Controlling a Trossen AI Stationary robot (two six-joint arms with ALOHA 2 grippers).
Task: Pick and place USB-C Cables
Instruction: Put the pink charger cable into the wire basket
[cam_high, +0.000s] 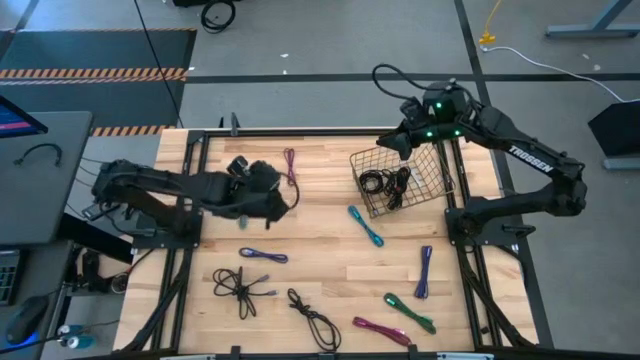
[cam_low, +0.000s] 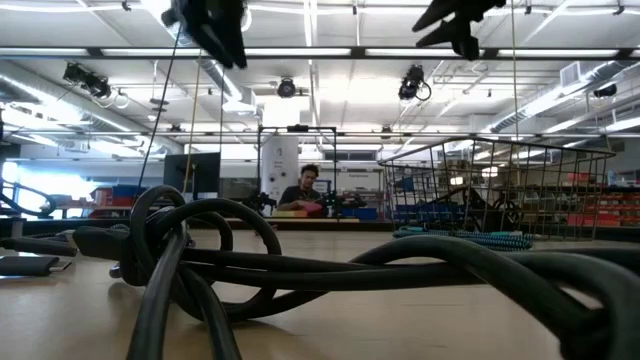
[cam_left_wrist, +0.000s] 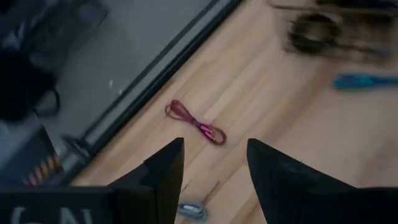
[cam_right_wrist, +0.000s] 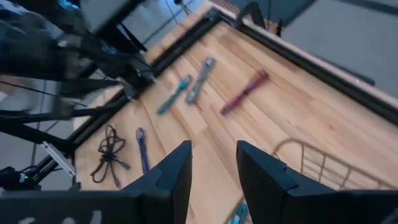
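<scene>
Your left end effector (cam_left_wrist: 211, 180) hangs over the worktop (cam_high: 330, 250) near its far left corner, fingers apart, holding nothing. A magenta cable (cam_left_wrist: 196, 123) lies on the wood just past its fingertips, close to the far edge.

Your right end effector (cam_right_wrist: 211, 168) floats above the wire basket (cam_high: 435, 165) at the far right. Its fingers are apart and hold nothing too.

A black cable bundle (cam_high: 383, 182) sits inside the basket. The other cables lie loose on the wood: a teal one (cam_high: 366, 226) just beside the basket, a purple one (cam_high: 263, 256) near the middle, black ones (cam_high: 240, 288) by the near edge, and green (cam_high: 410, 312) and magenta ones toward the near right corner.
</scene>
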